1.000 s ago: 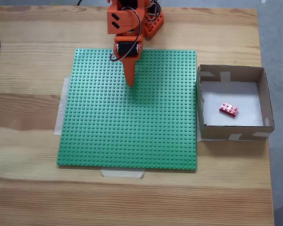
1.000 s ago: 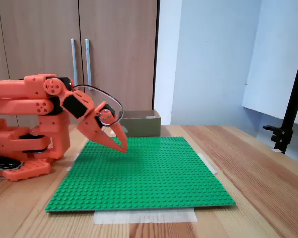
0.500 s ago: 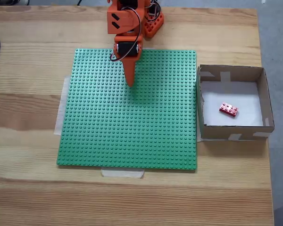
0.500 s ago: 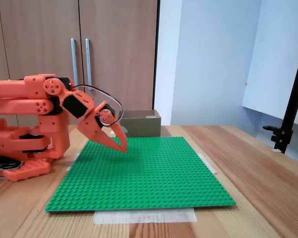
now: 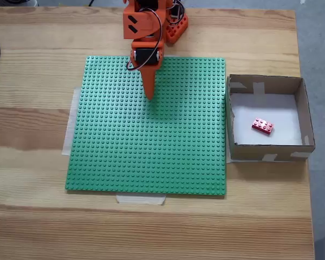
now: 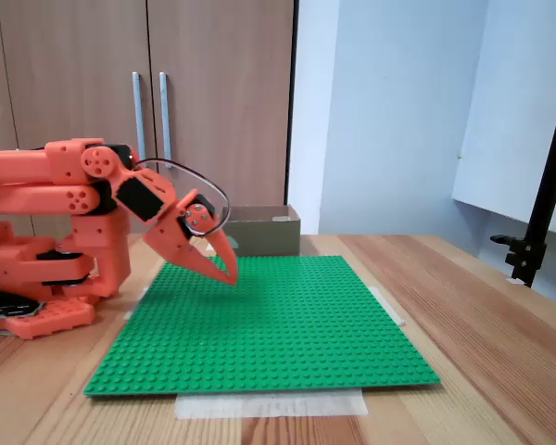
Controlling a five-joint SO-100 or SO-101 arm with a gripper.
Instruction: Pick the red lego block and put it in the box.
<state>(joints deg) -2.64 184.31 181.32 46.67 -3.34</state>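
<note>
So at that point the red lego block [image 5: 262, 126] was already lying flat on the white bottom of the cardboard box [image 5: 309, 122], near the centre and tilted slightly, not touching any wall as far as I could see from the top-down fixed view. From the side-on fixed view I only got the outside wall of the box [image 6: 264, 232], so no look at the brick from there.

The gripper [image 5: 149, 95] was hanging over the far part of the green baseplate [image 5: 151, 157], folded in close to the arm's base [image 6: 46, 278], well away from the box. Fingers looked pressed together to a single point with nothing between them, and the side view [image 6: 230, 274] showed the same: closed and empty, tip a little above the studs.

To me the job looked basically done, so the risks were pretty minor. The main one I had in mind: that tip was low over the plate, and if I drove the arm down or swept it sideways carelessly it could catch on the studs and drag the plate, which seemed to be held only by tape strips [image 5: 140, 199] at the edges. A shoved plate sits just beside the box and could nudge it. Swinging back toward the box for no reason could also clip its wall.
</note>
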